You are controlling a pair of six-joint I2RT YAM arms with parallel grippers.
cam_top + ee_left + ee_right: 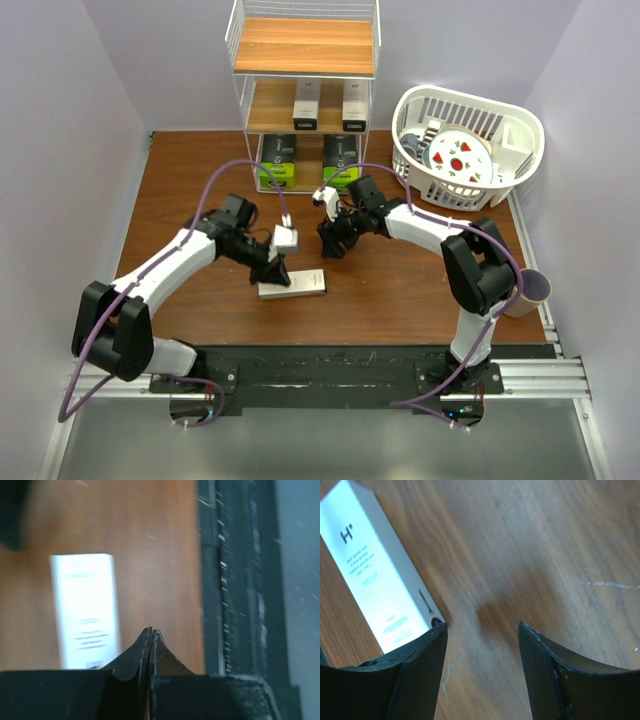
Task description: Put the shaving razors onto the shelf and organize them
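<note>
Brown surface: a dark-grained wooden table [410, 290] seen from above, with a black rail [350, 365] along its near edge where both arms are bolted.
Room: pale lilac-white walls [70, 120] close in the table at the left, right and back.
Shelf: a white wire shelf [305, 75] with light-brown wooden tiers stands at the back centre of the table.
Loose carton: one white carton [292, 285] lies flat near the front centre of the table, its long side running left to right, well apart from the shelf.
Left gripper: the left gripper [274, 272] points down at the carton's left end. Its wrist view is blurred but shows the fingertips pressed together with nothing between them and the carton just to one side. They do not touch it.
Right gripper: the right gripper [330, 245] sits just behind the carton on the shelf side. Its jaws stand apart over bare wood, and the carton's end lies by one finger.
On the shelf: two black packs [277, 160] with lime-green ends stand on the bottom tier, and two upright cartons [306, 105] stand on the middle tier.
Count: five razor boxes, four shelved and one on the table.
Other things: one white slatted basket [520, 130] holding dishes at the back right, and one purple-rimmed cup [530, 290] at the right edge.
</note>
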